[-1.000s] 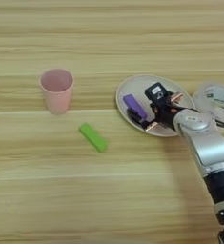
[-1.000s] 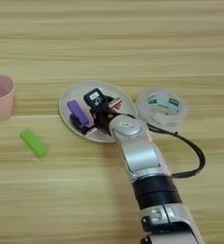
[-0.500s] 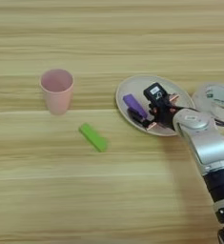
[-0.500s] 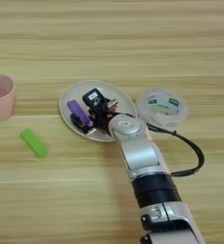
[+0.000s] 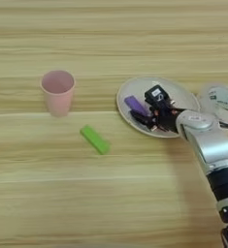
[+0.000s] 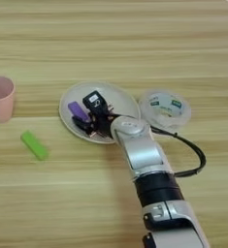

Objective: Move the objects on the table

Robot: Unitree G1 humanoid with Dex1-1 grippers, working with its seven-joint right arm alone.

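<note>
A round beige plate [image 5: 181, 94] lies right of the table's middle, and a small purple block [image 5: 135, 103] rests on its left part. My right gripper [image 5: 145, 105] is down at the plate, closing, one black finger [image 6: 92, 100] behind the block and the other in front. The block lies between the fingertips. A pink plastic cup [image 5: 57, 90] stands upright at the left. Between the cup and the plate, nearer the front, a small green rectangular block [image 5: 95, 139] lies flat on the wooden table [image 5: 110, 203].
A clear round labelled container [image 6: 165, 107] sits just right of the plate, almost touching its rim. A black cable [image 6: 188, 147] loops off my silver forearm [image 6: 142, 152], which comes in from the bottom right.
</note>
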